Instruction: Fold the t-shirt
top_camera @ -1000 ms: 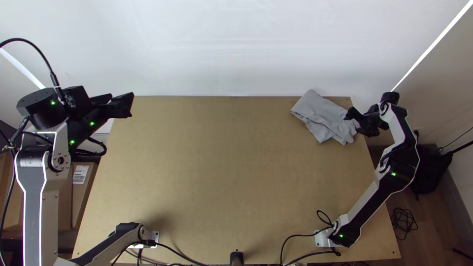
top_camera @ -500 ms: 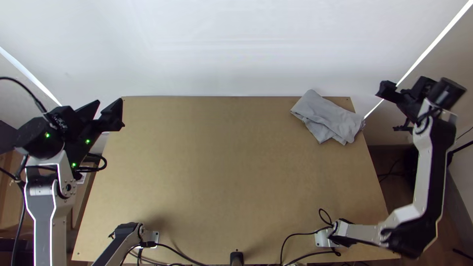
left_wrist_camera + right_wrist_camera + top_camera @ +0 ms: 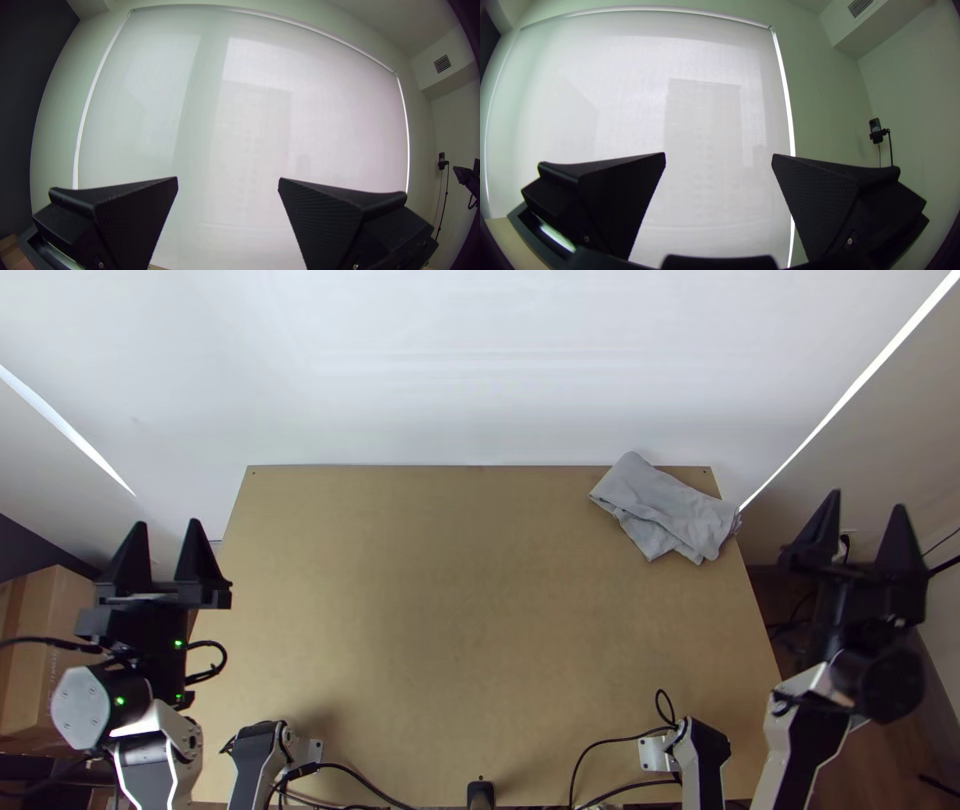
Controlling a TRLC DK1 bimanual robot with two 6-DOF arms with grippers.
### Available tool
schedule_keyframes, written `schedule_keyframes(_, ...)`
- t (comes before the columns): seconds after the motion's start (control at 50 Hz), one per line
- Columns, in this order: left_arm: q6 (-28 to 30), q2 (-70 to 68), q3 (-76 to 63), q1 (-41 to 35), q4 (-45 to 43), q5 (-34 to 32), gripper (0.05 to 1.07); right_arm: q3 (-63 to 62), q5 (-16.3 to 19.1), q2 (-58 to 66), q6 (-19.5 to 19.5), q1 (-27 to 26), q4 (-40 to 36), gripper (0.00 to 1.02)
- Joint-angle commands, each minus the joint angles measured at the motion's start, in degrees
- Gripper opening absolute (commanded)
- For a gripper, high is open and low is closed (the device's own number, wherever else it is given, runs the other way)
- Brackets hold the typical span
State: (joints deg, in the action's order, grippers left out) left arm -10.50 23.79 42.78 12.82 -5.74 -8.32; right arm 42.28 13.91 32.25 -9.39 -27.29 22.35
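Swinging clear of the shirt, folded roughly near the worktop's far right corner, the right jaws stand wide and empty, like the left jaws, so folding seems finished.

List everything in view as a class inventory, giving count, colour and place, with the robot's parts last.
T-shirt: one, grey, loosely folded near the table's far right corner
Table: one, light brown, centre of the top view
Blind: one, white, beyond the table
Cardboard box: at least one, brown, left of the table
Cables: several, black, around the arm bases
Phone: one, dark, on a stand by the wall
Air vent: one, grey, high on the wall
Arms: two, silver-grey and black, one each side
Left gripper: one, black, open, by the table's left edge
Right gripper: one, black, open, right of the table
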Motion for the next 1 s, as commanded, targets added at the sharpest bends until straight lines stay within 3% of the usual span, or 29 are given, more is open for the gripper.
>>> schedule_keyframes(0.0, -1.01, -3.22, -7.10, -0.16, -4.55, 0.23, 1.02, -7.65, -0.11, -3.86, -0.54, 3.56, 1.12, 0.98)
schedule_keyframes(0.12, -0.75, -4.54, -12.46, -1.22, -6.30, 1.46, 1.02, -14.51, -0.20, -8.17, 2.18, 9.53, 1.21, 0.98)
schedule_keyframes(0.32, 4.97, -11.49, -24.42, -8.07, -13.07, 3.31, 1.02, -26.29, -0.90, -15.46, 6.22, 14.72, 3.40, 0.98)
schedule_keyframes(0.6, 4.44, -23.70, -36.37, -9.04, -12.28, 3.31, 1.02, -40.44, -0.90, -26.27, 6.31, 16.39, 2.61, 0.98)
schedule_keyframes(0.68, 4.17, -23.79, -37.51, -8.95, -11.93, 4.27, 1.02, -42.11, -0.90, -32.60, 6.22, 17.18, -3.19, 0.98)
schedule_keyframes(0.92, 4.00, -23.88, -42.87, -9.04, -12.37, 4.63, 1.02, -42.11, -2.49, -32.69, 5.87, 21.93, -15.93, 0.98)
schedule_keyframes(0.98, 3.21, -23.88, -43.05, -9.13, -8.06, 4.63, 1.02, -42.11, -2.75, -32.60, 5.96, 22.01, -19.71, 0.98)
